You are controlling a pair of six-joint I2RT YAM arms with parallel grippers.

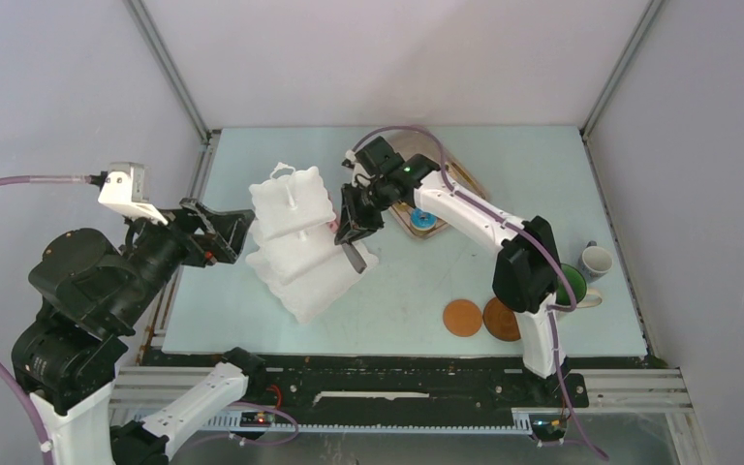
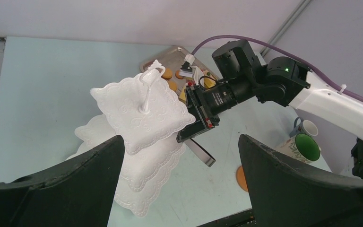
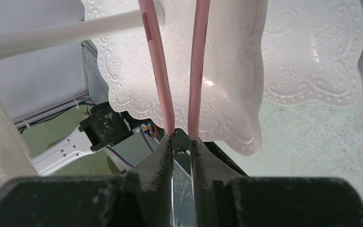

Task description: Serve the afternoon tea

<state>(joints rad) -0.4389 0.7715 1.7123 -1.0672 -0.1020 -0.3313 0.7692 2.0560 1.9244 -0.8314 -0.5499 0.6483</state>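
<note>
The white three-tier stand (image 1: pixel 295 237) (image 2: pixel 139 111) (image 3: pixel 227 71) stands left of the table's middle. My right gripper (image 1: pixel 354 232) (image 3: pixel 182 137) is shut on the pink tongs (image 3: pixel 156 71), whose two arms reach over a tier with a narrow gap between them; their tips are out of view. My left gripper (image 1: pixel 237 232) (image 2: pixel 180 139) is open just left of the stand, holding nothing. A blue doughnut (image 1: pixel 423 219) and orange biscuits (image 2: pixel 167 73) lie on the silver tray (image 1: pixel 465 179). At the right are the green-lined mug (image 1: pixel 572 286) (image 2: pixel 305 146), the small white cup (image 1: pixel 596 260) and two brown coasters (image 1: pixel 463 317).
The right arm's white link (image 1: pixel 475 218) crosses above the tray. Grey enclosure walls close in the back and both sides. A black rail (image 1: pixel 397 387) runs along the near edge of the table.
</note>
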